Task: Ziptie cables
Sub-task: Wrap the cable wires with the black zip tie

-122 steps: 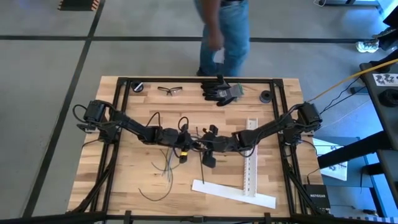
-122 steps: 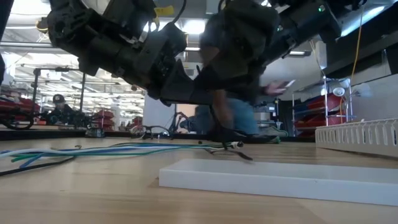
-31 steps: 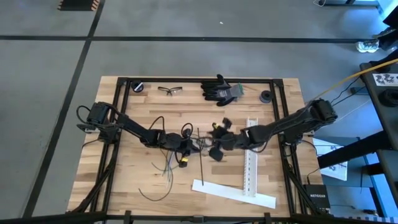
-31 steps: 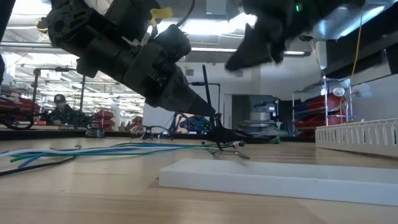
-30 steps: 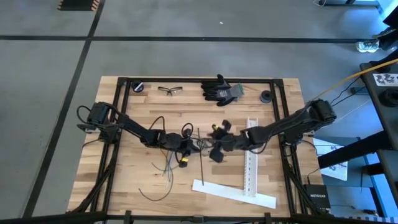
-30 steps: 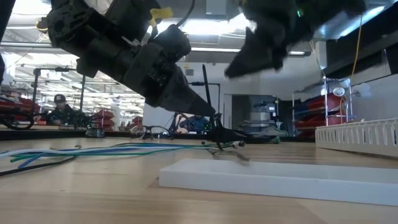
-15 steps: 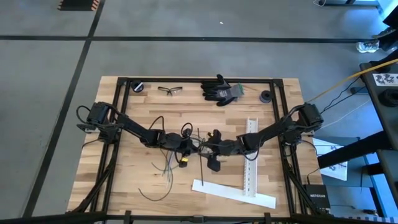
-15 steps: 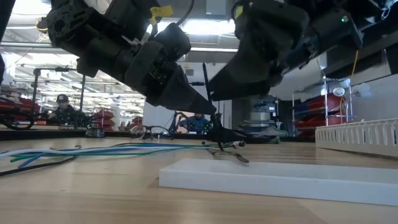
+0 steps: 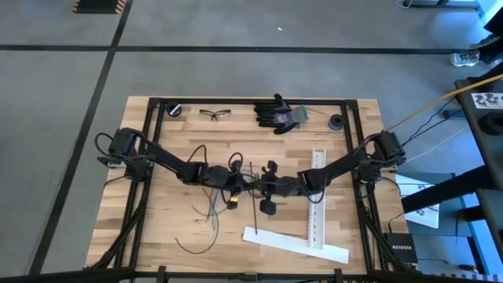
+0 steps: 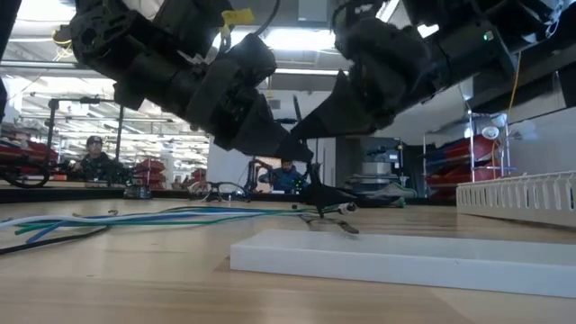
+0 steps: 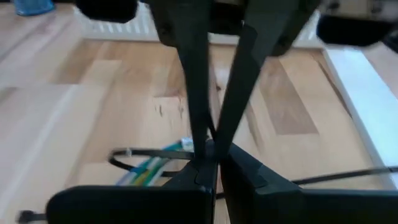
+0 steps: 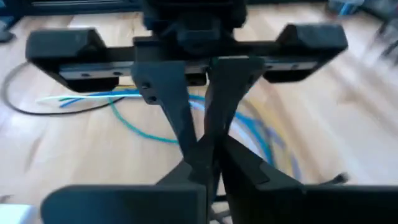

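Your left claw [image 9: 242, 183] and right claw [image 9: 259, 187], both pinched shut on the ziptie [image 9: 255, 203] mid-counter [image 9: 181, 236], are cinching; next, pull steadily.

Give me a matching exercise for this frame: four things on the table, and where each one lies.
Things:
1. safety glasses
2. black gloves
3. perforated white strip
4. both pincers

Places:
A. meeting tip to tip at the table's middle
B. far edge, left of the gloves
C. under the right arm, running toward the near edge
D. far edge, near the centre

Pairs: 1-B, 2-D, 3-C, 4-A
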Controlling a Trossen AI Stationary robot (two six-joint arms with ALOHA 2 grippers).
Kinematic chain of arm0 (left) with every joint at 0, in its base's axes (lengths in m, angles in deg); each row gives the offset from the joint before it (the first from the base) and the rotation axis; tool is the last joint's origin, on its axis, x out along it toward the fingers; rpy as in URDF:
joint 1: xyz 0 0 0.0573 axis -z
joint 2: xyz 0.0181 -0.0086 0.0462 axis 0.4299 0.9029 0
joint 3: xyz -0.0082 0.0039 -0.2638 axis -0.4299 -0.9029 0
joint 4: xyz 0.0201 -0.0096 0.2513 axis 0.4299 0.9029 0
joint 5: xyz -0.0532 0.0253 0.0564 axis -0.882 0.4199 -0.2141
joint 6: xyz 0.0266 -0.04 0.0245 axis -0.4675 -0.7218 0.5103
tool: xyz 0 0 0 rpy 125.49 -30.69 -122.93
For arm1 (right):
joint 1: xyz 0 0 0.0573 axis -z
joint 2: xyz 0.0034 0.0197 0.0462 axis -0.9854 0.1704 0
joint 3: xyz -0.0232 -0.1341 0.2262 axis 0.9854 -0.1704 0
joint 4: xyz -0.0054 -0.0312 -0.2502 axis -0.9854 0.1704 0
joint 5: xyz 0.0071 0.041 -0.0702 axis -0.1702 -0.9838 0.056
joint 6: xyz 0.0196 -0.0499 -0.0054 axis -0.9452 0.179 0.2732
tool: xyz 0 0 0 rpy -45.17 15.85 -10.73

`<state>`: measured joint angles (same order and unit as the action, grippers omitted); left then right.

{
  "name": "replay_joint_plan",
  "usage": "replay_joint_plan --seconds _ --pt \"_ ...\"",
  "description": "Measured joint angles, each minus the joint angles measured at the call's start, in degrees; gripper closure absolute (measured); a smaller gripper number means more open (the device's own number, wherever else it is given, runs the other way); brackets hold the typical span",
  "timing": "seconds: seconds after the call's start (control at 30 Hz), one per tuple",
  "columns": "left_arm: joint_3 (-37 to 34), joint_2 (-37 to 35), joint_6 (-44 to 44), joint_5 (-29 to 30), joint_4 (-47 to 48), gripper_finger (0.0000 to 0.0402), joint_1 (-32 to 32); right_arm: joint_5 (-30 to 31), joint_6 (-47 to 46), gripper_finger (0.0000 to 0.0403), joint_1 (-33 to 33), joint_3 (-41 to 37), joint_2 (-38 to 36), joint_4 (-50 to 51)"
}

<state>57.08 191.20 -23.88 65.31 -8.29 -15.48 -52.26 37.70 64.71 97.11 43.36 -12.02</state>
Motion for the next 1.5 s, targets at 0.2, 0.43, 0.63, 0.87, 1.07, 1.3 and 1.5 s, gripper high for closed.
replay_joint_plan --seconds 0.2,0.43,0.63,0.87,1.07,1.3,1.5 --pt "0.1 -1.1 -0.2 0.2 -1.0 0.0402 0.1 5.0 15.2 0.0402 0.0 3.5 -3.4 3.7" --pt "0.1 2.4 -1.2 -0.8 -3.4 0.0402 0.5 9.4 23.3 0.0403 3.2 6.0 -11.7 11.2" --pt "0.0 2.5 0.2 -0.5 -2.9 0.0402 0.5 11.6 20.9 0.0402 4.3 6.2 -19.5 20.6" --pt "0.1 1.8 0.0 -0.3 -3.2 0.0402 0.4 -3.1 -3.4 0.0371 4.2 5.3 -17.0 29.6" --pt "0.1 1.8 -0.2 -0.2 -3.4 0.0402 0.4 -8.6 -6.0 0.029 2.4 3.2 -8.2 16.1" --pt "0.0 1.8 -0.2 -0.2 -3.6 0.0402 0.4 -9.7 -5.6 0.0254 2.4 3.2 -2.2 8.2" --pt "0.1 1.8 -0.2 -0.2 -3.6 0.0402 0.4 -8.6 -4.1 0.0277 2.3 3.2 -1.9 6.9"
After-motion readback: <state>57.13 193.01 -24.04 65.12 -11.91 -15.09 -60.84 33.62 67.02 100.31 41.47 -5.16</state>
